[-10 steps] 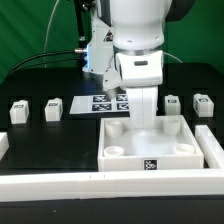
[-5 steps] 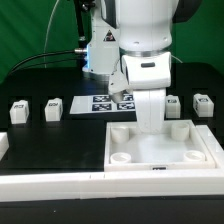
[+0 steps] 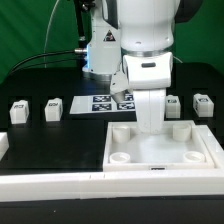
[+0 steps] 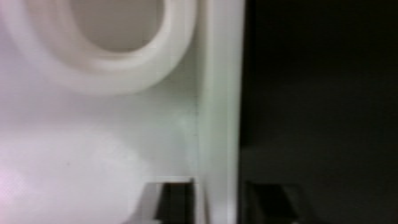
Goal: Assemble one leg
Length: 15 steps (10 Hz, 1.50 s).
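Observation:
My gripper is down at the far wall of the large white tray, which lies flat on the table. In the wrist view my gripper has one dark finger on each side of the tray's thin wall and has begun to open. A round corner socket shows beside the wall. Several legs, small white blocks with marker tags, stand apart from the tray. Two of them are on the exterior view's left and two on its right. None is held.
The marker board lies behind the tray, between the two pairs of legs. A long white rail runs along the near side of the table, with a short white piece at the exterior view's left. Cables hang at the back.
One second ago the tray stood higher, with its tagged front face showing. It has since come down flat and shifted toward the exterior view's right. Little has moved in the last half second.

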Available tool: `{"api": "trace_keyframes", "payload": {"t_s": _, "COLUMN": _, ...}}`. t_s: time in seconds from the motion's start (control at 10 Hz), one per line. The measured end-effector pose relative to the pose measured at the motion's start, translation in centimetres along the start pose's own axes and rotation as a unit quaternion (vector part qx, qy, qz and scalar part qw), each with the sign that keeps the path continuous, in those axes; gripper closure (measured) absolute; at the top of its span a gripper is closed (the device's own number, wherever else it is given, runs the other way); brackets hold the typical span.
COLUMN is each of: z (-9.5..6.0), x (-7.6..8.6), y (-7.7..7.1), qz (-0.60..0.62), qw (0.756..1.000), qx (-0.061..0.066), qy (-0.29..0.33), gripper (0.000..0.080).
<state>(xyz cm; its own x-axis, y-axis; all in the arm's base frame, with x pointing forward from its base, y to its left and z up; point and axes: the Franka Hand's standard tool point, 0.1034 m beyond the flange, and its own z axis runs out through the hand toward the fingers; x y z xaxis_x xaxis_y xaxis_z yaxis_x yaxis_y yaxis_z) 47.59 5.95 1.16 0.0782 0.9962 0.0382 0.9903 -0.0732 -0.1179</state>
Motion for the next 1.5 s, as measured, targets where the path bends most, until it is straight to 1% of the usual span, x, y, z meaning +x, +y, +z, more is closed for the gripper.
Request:
{"api": "trace_keyframes", "payload": {"t_s": 0.2, "z": 0.1, "x": -0.3, "y": 0.0, "qz": 0.003, "qw": 1.0, "qx": 0.001, "qy": 0.0, "gripper": 0.0313}}
{"api": "trace_keyframes", "payload": {"t_s": 0.3, "z": 0.1, "x": -0.3, "y": 0.0, "qz": 0.003, "qw": 1.0, "qx": 0.001, "qy": 0.0, "gripper": 0.0313}}
{"api": "trace_keyframes", "payload": {"t_s": 0.4, "z": 0.1, "x": -0.4, "y": 0.0, "qz": 0.004, "qw": 1.0, "qx": 0.001, "qy": 0.0, "gripper": 0.0186}}
{"api": "trace_keyframes", "payload": {"t_s": 0.5, "z": 0.2, "x": -0.4, "y": 0.0, "qz": 0.005, "qw": 1.0, "qx": 0.001, "qy": 0.0, "gripper": 0.0158}}
{"api": "trace_keyframes", "payload": {"t_s": 0.7, "z": -0.1, "x": -0.2, "y": 0.1, "qz": 0.007, "qw": 1.0, "qx": -0.001, "qy": 0.001, "gripper": 0.0151}}
{"api": "trace_keyframes", "payload": {"t_s": 0.8, "z": -0.4, "x": -0.1, "y": 0.1, "qz": 0.011, "qw": 1.0, "qx": -0.003, "qy": 0.0, "gripper": 0.0151}}
{"api": "trace_keyframes", "payload": {"t_s": 0.9, "z": -1.0, "x": -0.1, "y": -0.2, "qz": 0.019, "qw": 1.0, "qx": -0.007, "qy": -0.002, "gripper": 0.0151}}
{"api": "trace_keyframes", "payload": {"t_s": 1.1, "z": -2.8, "x": -0.3, "y": -1.7, "qz": 0.039, "qw": 0.999, "qx": -0.014, "qy": -0.008, "gripper": 0.0151}}
{"api": "trace_keyframes", "payload": {"t_s": 1.2, "z": -3.6, "x": -0.6, "y": -2.6, "qz": 0.051, "qw": 0.998, "qx": -0.018, "qy": -0.011, "gripper": 0.0151}}
{"api": "trace_keyframes", "payload": {"t_s": 1.3, "z": -4.0, "x": -0.8, "y": -3.3, "qz": 0.066, "qw": 0.998, "qx": -0.018, "qy": -0.013, "gripper": 0.0151}}
{"api": "trace_keyframes", "payload": {"t_s": 1.5, "z": -3.6, "x": -0.8, "y": -3.1, "qz": 0.075, "qw": 0.997, "qx": -0.015, "qy": -0.012, "gripper": 0.0151}}
